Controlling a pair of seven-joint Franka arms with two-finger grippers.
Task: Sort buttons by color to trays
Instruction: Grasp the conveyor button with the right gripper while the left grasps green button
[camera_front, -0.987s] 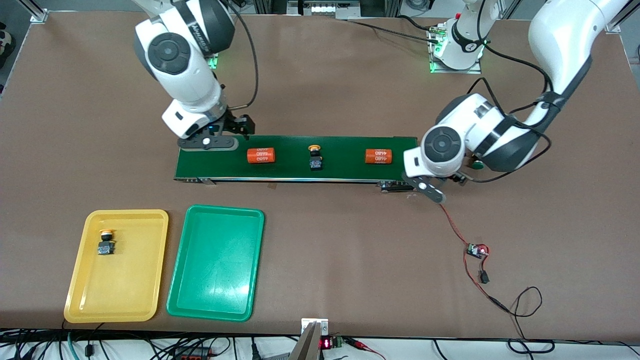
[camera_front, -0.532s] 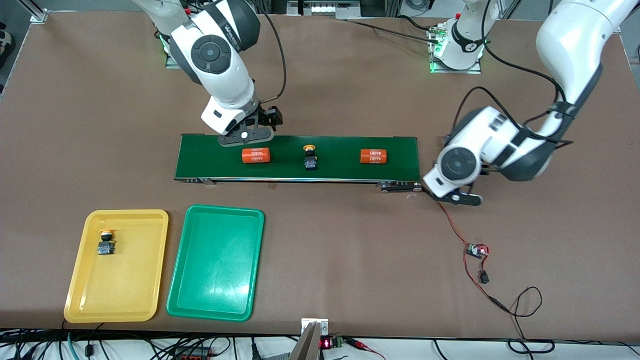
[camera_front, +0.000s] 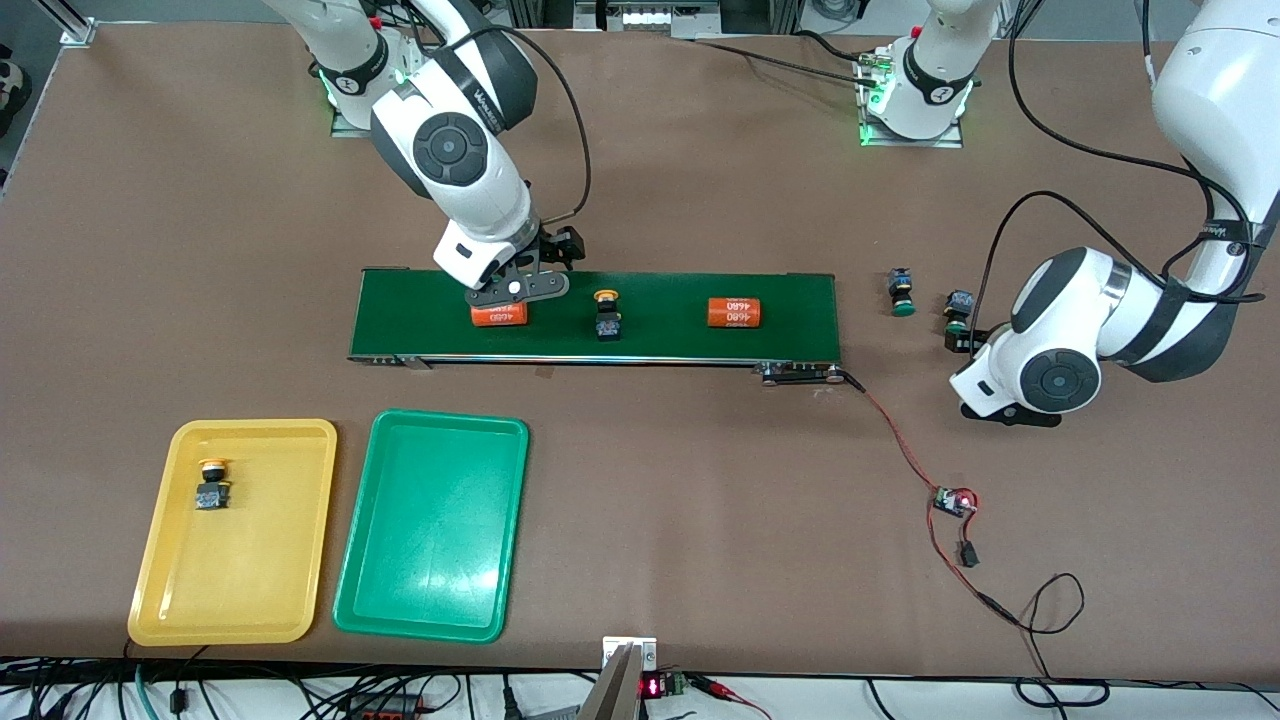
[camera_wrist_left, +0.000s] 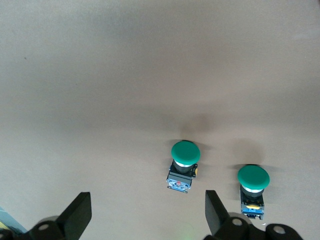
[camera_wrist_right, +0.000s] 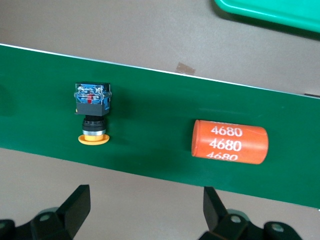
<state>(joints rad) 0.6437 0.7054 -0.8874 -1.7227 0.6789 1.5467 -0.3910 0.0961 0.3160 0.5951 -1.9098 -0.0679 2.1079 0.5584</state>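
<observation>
Yellow tray (camera_front: 150, 560) sits at the right arm's end of the table, near the front camera, with one yellow-capped button (camera_front: 211, 487) lying in it. Just beside it, toward the left arm's end, is the green tray (camera_front: 432, 525). Farther from the camera runs the dark-green conveyor belt (camera_front: 660, 340). The right gripper (camera_front: 517, 289) hangs over an orange cylinder (camera_front: 499, 315) on the belt, its fingers (camera_wrist_right: 75, 205) spread apart and holding nothing. Beside that cylinder on the belt lies a second yellow-capped button (camera_front: 606, 317), then a second orange cylinder (camera_front: 734, 312). Past the belt's end, on the bare table, two green-capped buttons (camera_front: 901, 292) (camera_front: 958, 310) lie near each other but apart. The left gripper (camera_wrist_left: 147, 215) hovers over them, fingers wide and gripping nothing. A red wire (camera_front: 905, 450) runs from the belt to a small circuit board (camera_front: 953, 501).
</observation>
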